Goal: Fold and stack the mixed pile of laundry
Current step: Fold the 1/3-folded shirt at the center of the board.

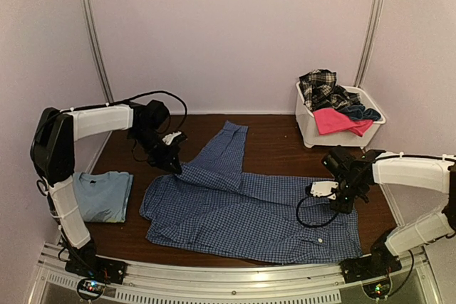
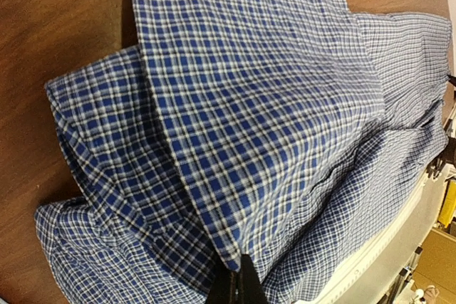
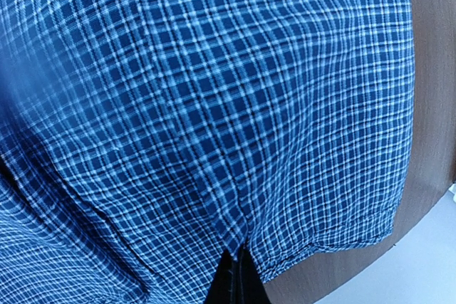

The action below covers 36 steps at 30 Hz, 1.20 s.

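The blue small-check button shirt [image 1: 242,211] lies spread across the middle of the table, one sleeve reaching toward the back. My left gripper [image 1: 174,165] is shut on the shirt's left sleeve edge; in the left wrist view the closed tips [image 2: 240,275] pinch a lifted fold of the checked cloth [image 2: 249,105]. My right gripper [image 1: 344,206] is shut on the shirt's right side; its tips [image 3: 237,265] pinch the fabric [image 3: 214,105] near a hem. A folded light blue T-shirt [image 1: 103,194] lies flat at the left. The rest of the laundry pile sits in the basket.
A white plastic basket [image 1: 308,127] stands at the back right, holding a black-white plaid piece [image 1: 320,87], a hot pink piece [image 1: 335,120] and a dark navy piece [image 1: 362,112]. A metal rail [image 1: 228,279] runs along the near edge. Brown table [image 1: 278,137] shows behind the shirt.
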Motion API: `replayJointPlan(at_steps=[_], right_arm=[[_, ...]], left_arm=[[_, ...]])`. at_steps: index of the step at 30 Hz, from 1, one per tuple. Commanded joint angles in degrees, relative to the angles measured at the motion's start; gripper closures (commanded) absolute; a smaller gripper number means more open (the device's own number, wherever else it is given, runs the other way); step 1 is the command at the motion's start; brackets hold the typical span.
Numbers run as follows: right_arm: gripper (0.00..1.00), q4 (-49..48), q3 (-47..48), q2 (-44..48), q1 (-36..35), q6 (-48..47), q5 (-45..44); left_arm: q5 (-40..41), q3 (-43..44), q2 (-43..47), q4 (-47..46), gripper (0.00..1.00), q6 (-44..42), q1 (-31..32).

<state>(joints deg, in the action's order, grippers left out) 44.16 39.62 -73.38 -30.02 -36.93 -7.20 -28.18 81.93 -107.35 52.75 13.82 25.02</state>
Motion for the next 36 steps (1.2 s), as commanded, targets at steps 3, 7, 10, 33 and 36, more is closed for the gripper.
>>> replayJointPlan(at_steps=[3, 7, 10, 33, 36], right_arm=[[1.00, -0.12, -0.85, -0.95, -0.38, 1.22, -1.03], [1.00, 0.56, -1.25, 0.40, 0.43, 1.03, -4.65], [1.00, 1.25, -0.88, 1.31, 2.33, 0.99, -5.61], [1.00, 1.07, -2.96, 1.76, 2.92, -0.01, 0.37], [1.00, 1.49, -2.74, 1.35, 2.49, 0.14, 1.70]], left_arm=[[-0.74, -2.64, 1.80, -0.09, 1.00, -1.85, -0.06], [-1.69, -3.42, 2.30, -0.08, 1.00, -2.29, 0.02], [-2.54, -3.78, 2.16, -0.10, 1.00, -2.70, 0.48], [-2.28, -9.92, -1.27, -2.96, 1.00, -4.08, 1.35], [-2.19, -10.07, -1.44, -2.93, 1.00, -4.10, 1.35]])
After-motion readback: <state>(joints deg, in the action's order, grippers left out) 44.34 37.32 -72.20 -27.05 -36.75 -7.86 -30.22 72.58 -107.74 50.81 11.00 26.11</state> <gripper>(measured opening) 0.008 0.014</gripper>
